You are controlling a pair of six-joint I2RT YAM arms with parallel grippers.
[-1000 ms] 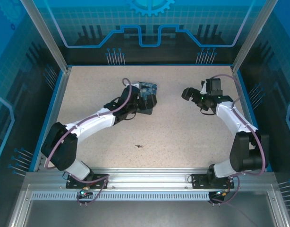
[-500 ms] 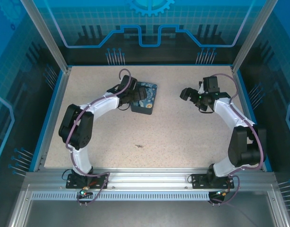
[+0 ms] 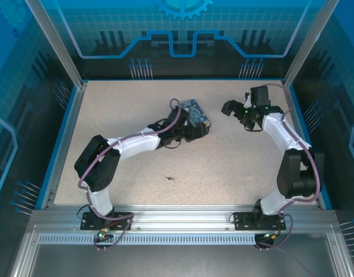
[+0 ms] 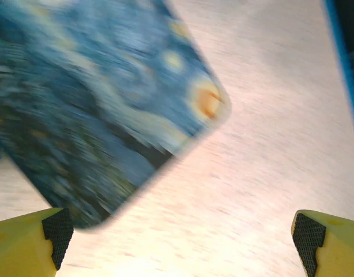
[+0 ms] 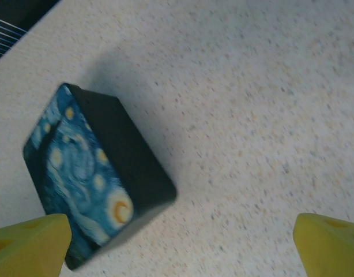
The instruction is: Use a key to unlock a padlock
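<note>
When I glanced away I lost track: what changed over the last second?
The left gripper swung right, open, and the painted tin now lies further right, toward the right gripper. Nothing was gripped. The right gripper stayed open and nearly in place; the dark speck did not move.

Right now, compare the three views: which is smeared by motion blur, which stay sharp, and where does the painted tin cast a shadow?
Left wrist view: the painted tin and table are streaked by motion blur. Right wrist view: fairly sharp, soft shadow above the tin. Top external view: crisp, evenly lit.
</note>
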